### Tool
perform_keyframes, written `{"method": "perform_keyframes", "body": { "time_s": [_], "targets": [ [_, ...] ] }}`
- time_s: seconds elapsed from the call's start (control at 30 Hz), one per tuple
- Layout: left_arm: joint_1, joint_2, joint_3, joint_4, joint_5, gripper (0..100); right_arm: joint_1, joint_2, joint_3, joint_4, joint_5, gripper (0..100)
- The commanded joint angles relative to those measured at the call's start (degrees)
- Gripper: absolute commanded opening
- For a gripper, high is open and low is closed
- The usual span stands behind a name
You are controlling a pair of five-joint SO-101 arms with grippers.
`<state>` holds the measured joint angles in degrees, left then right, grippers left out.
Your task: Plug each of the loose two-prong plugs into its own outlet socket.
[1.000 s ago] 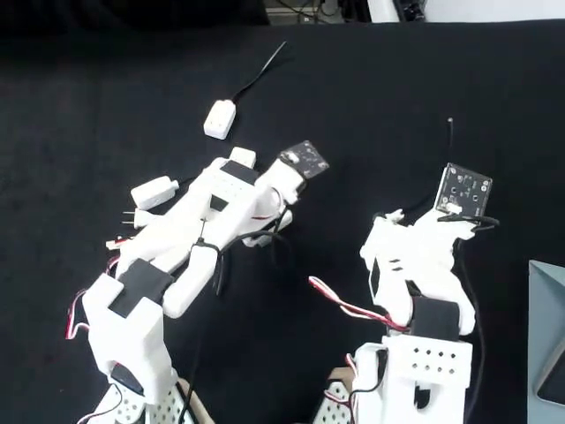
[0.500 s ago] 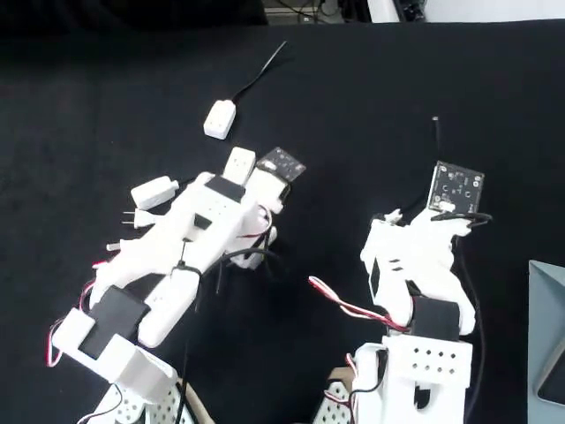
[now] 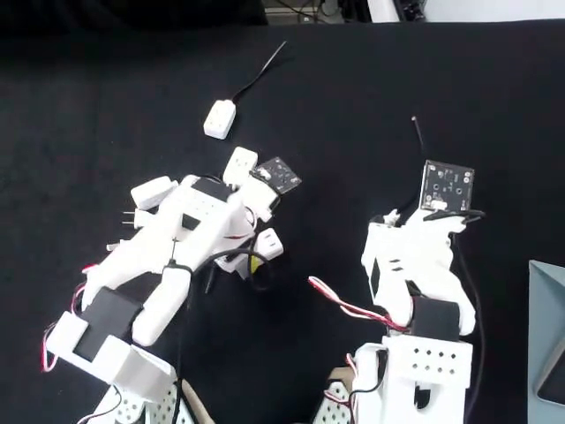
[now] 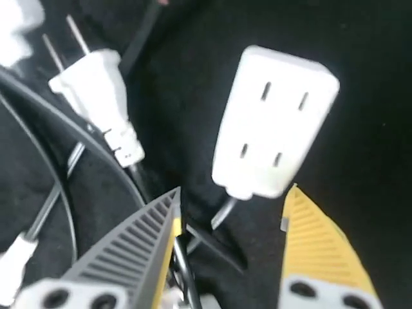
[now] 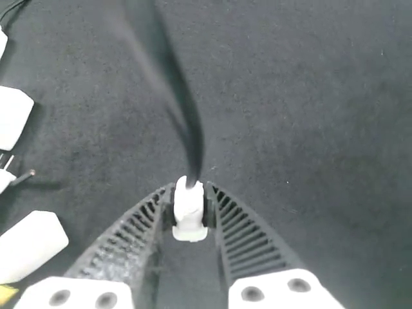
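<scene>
My left gripper [image 4: 233, 192] is open, one finger grey [image 4: 138, 241] and one yellow [image 4: 315, 241]. Just past its fingertips lies a white outlet socket [image 4: 273, 138] with its slots facing up. A white two-prong plug [image 4: 96, 87] lies beside that socket with its prongs pointing away. In the high view a socket [image 3: 240, 165] sits at the left arm's wrist, and a plug [image 3: 152, 190] lies on the arm's far-left side. My right gripper [image 5: 190, 193] is shut on a small white plug [image 5: 190, 219]. Its black cord [image 5: 174, 96] trails ahead over the cloth.
Another white socket [image 3: 220, 118] with a black cord [image 3: 260, 71] lies farther back on the black cloth. White blocks [image 5: 29, 244] show at the edge of the right wrist view. A grey container [image 3: 547, 336] stands at the right edge.
The left arm has swung to the left and drawn back a little. The right wrist has turned left, and the cord it holds has swept left with it.
</scene>
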<state>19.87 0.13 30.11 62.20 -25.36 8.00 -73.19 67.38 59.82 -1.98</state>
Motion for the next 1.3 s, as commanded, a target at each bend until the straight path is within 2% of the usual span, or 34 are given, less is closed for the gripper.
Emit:
{"method": "perform_keyframes", "body": {
  "time_s": [0.0,0.07,0.23,0.43,0.67,0.97,1.27],
  "targets": [
    [-0.6,-7.1,-2.7,3.2,-0.1,25,-0.3,-0.8,-0.3,-1.3,3.3,1.2],
    [-0.8,-12.2,-2.6,4.8,0.4,25,-2.4,-0.8,-0.3,-1.3,4.3,1.2],
    [-3.4,-24.0,-0.7,7.6,6.6,25,-10.4,-0.8,1.1,-3.0,4.2,1.2],
    [-11.6,-35.1,8.4,7.0,12.6,25,-20.0,-0.6,9.3,-17.6,4.3,1.2],
    [-18.6,-49.2,20.4,0.1,14.5,19,-30.5,-0.3,14.1,-25.4,4.3,1.2],
    [-24.4,-59.6,31.3,-7.9,19.8,19,-37.3,-0.2,15.9,-27.3,3.9,1.2],
    [-24.7,-60.9,32.4,-8.8,20.6,19,-39.8,1.4,13.4,-27.3,3.8,1.2]
  ]
}}
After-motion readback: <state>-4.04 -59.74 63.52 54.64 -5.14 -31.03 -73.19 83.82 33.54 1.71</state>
